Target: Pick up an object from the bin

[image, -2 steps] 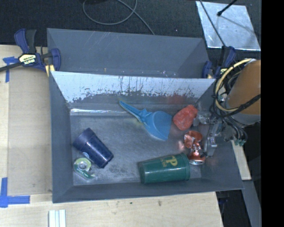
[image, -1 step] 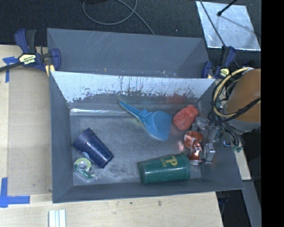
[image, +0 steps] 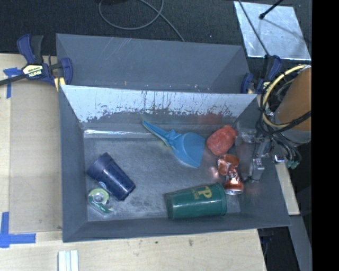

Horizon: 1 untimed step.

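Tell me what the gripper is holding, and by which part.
Cannot be told. The gripper sits at the right side of the bin, beside a crumpled red-and-white can, but no hold on it is visible.

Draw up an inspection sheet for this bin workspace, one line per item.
Surface: grey metal bin, floor scuffed, reddish streaks on the far slope.
Job's things: crushed red and white can at right, nearest the end effector; red lump behind it; green can on its side at the front.
Clutter: blue scoop mid-bin; dark blue cup on its side at left; small clear-green item front-left.
End effector: over the right slope, beside the crushed can.
Cables: yellow and black loops on the wrist; black cable beyond the bin.
Surroundings: dark floor behind the bin.
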Motion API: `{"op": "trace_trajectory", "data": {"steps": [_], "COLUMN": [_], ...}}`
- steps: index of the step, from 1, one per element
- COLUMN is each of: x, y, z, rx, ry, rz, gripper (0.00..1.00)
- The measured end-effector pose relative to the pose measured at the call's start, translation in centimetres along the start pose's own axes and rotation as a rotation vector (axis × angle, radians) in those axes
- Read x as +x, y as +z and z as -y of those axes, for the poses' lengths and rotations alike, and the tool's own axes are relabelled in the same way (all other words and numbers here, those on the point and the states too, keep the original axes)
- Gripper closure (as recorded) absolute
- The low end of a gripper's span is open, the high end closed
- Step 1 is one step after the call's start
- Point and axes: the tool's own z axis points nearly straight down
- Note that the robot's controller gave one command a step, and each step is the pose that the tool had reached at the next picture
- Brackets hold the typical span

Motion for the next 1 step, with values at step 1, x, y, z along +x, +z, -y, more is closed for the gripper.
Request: {"op": "trace_trajectory", "data": {"steps": [1], "x": [1.61], "y": [6.66], "z": [0.09], "rx": [-0.002], "ry": [0.066], "rz": [-0.004], "gripper": [0.00]}}
